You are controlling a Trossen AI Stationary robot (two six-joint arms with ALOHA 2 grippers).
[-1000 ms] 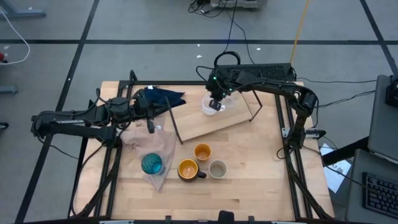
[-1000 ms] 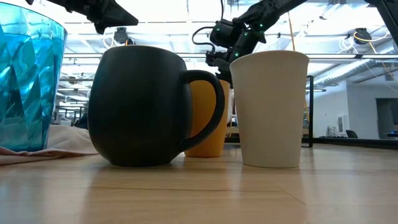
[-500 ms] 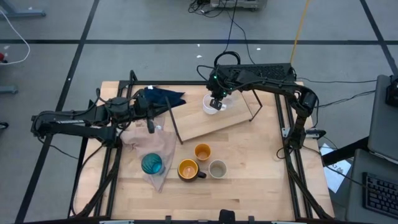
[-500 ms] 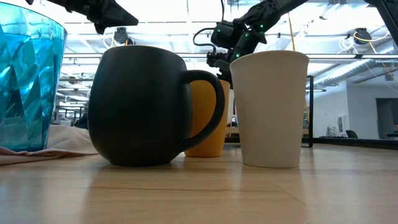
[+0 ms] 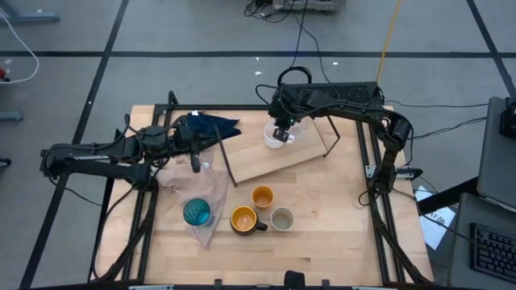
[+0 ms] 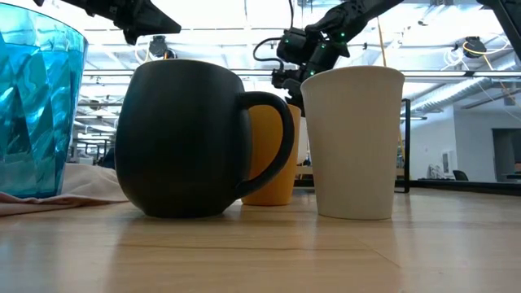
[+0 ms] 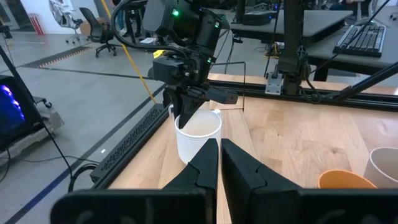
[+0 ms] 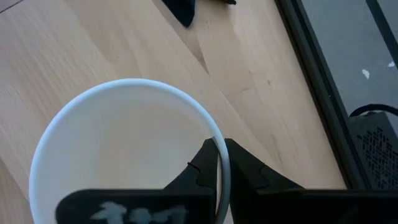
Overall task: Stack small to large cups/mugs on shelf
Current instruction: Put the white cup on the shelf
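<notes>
The white mug (image 5: 274, 138) is over the far part of the light-wood shelf (image 5: 262, 165), with my right gripper (image 5: 280, 130) on top of it, shut on its rim. My left gripper (image 5: 196, 159) hangs shut over the table's left side near the cloths, touching nothing, and its wrist view faces the mug (image 7: 198, 134). In the near middle of the table stand the small orange cup (image 5: 262, 196), the dark mug with orange inside (image 5: 243, 219) and the grey-beige cup (image 5: 282, 218). The teal tumbler (image 5: 196, 212) stands on the pinkish-beige cloth (image 5: 201, 187). I cannot make out the clear cup. My right gripper pinches the white mug's rim (image 8: 214, 140), one finger (image 8: 199, 171) inside the mug and one outside. It comes from above, pointing down (image 7: 185, 112). The mug stays upright; my left fingers hide its base, so I cannot tell whether it rests on the shelf.
A dark blue cloth (image 5: 211, 126) lies at the shelf's left far corner. Black rod frames (image 5: 226, 161) rise at both ends of the shelf. The table's black rails (image 5: 372, 173) run along its left and right sides. Bare wood shows on the near right.
My right gripper has stayed where it was, keeping its hold on the white mug's rim. My left arm and the other cups have stayed where they were.
</notes>
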